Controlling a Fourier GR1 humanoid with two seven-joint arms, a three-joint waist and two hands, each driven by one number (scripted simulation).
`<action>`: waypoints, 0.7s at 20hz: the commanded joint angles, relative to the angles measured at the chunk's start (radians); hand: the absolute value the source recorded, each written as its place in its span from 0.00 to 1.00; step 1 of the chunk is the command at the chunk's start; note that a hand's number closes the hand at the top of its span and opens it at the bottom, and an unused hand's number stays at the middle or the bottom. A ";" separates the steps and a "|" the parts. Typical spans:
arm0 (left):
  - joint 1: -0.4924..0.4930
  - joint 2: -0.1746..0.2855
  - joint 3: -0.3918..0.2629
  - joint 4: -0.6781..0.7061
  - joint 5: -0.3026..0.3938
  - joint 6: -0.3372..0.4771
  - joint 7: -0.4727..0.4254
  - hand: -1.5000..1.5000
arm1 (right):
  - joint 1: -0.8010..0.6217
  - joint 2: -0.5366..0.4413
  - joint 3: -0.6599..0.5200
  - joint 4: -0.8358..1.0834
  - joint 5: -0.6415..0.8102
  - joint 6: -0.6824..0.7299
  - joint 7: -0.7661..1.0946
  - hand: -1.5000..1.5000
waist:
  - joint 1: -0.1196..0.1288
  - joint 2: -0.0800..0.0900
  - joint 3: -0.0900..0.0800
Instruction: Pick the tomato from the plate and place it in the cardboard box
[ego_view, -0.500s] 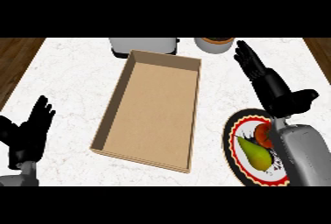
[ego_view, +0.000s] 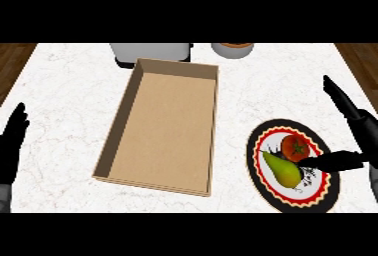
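1. The plate (ego_view: 260, 150) has a black rim with a red zigzag band inside it, and it sits on the white marbled counter (ego_view: 66, 90) to the right of the cardboard box (ego_view: 166, 132).
2. The right hand (ego_view: 363, 131) is open at the view's right edge. Its fingers (ego_view: 341, 97) are straight and point toward the far side, and its thumb (ego_view: 332, 161) reaches left over the plate.
3. The thumb tip ends at the tomato's lower edge; contact cannot be told.
4. The left hand (ego_view: 12, 142) rests open at the left edge, fingers up.
5. The tomato (ego_view: 294, 146) lies on the plate with its green stem end facing up, just beside a pear (ego_view: 280, 169).
6. The box lies open, with its long axis running near to far.
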 joint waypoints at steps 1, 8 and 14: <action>0.014 0.031 -0.018 0.007 -0.055 0.000 -0.018 0.50 | 0.231 -0.009 -0.037 0.113 0.105 -0.102 -0.306 0.00 | 0.002 0.007 0.009; -0.002 -0.016 -0.051 0.045 -0.095 0.002 -0.066 0.50 | 0.187 -0.025 -0.168 0.457 -0.057 0.085 -0.857 0.00 | 0.048 0.007 0.006; -0.057 -0.023 -0.062 0.036 -0.105 -0.012 -0.007 0.50 | 0.121 -0.178 -0.134 0.450 0.201 -0.118 -0.708 0.00 | 0.049 0.005 0.002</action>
